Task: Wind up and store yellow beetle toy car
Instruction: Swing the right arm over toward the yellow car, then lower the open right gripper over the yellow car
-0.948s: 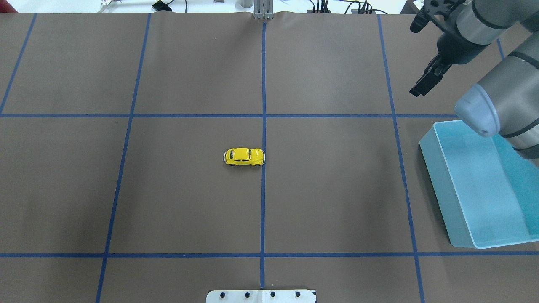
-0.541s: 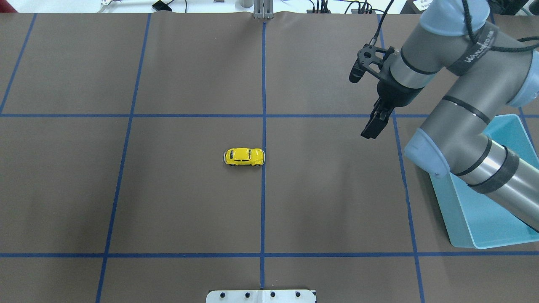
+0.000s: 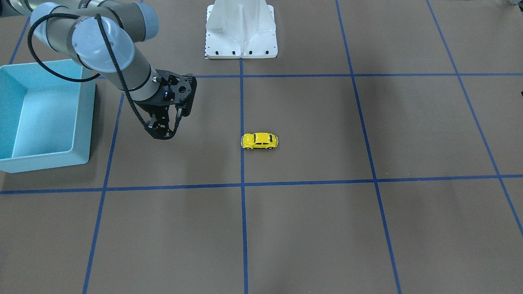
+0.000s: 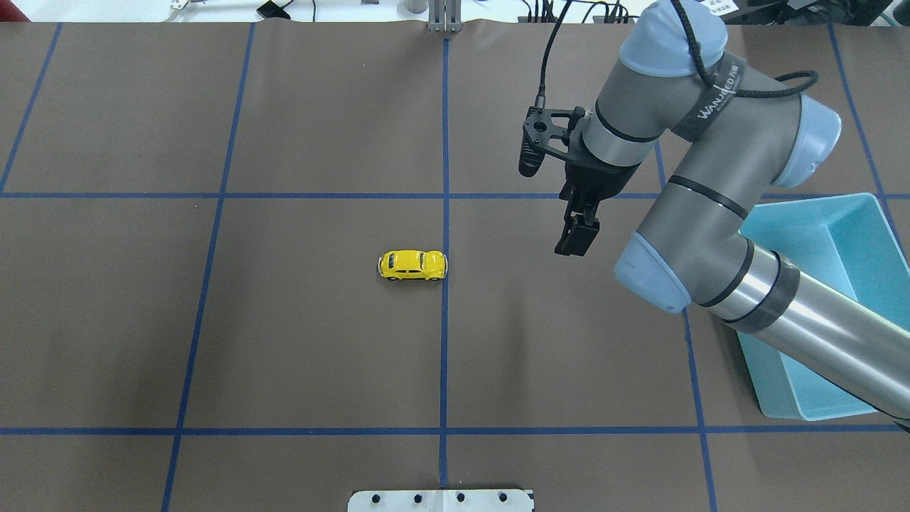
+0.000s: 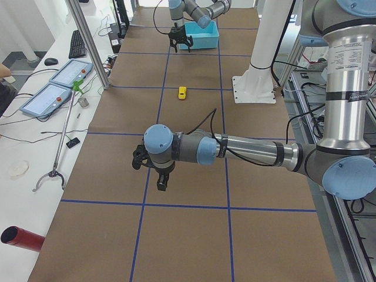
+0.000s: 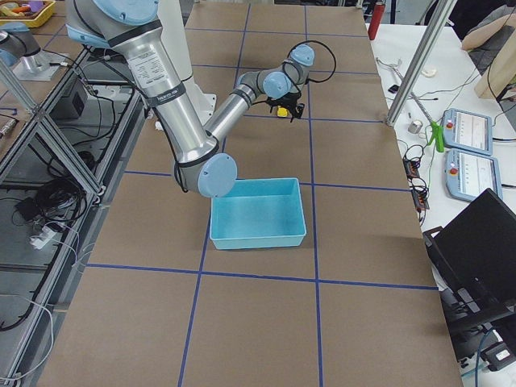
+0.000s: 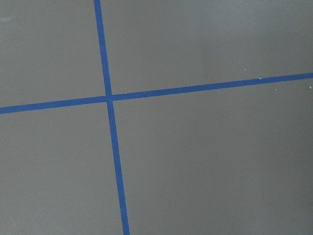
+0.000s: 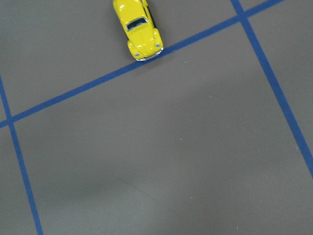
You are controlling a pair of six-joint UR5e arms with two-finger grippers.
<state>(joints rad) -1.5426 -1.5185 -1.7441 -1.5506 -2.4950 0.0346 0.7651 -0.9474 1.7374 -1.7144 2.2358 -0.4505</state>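
Right gripper (image 4: 577, 240), fingers wide open and empty, hangs above the table (image 4: 320, 355), apart to the right of the yellow beetle toy car (image 4: 412, 264), which stands mid-table against a tape line (image 4: 444, 142). Winding and storing in the blue bin (image 4: 846, 242) both appear to remain.

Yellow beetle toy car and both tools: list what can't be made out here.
- Yellow beetle toy car: one end cut off by the right wrist view's top edge.
- Left tool: only in exterior left, too small; open or shut unreadable.
- Right tool: edge-on overhead; jaw gap unclear.
- Light blue bin: right arm covers part overhead.
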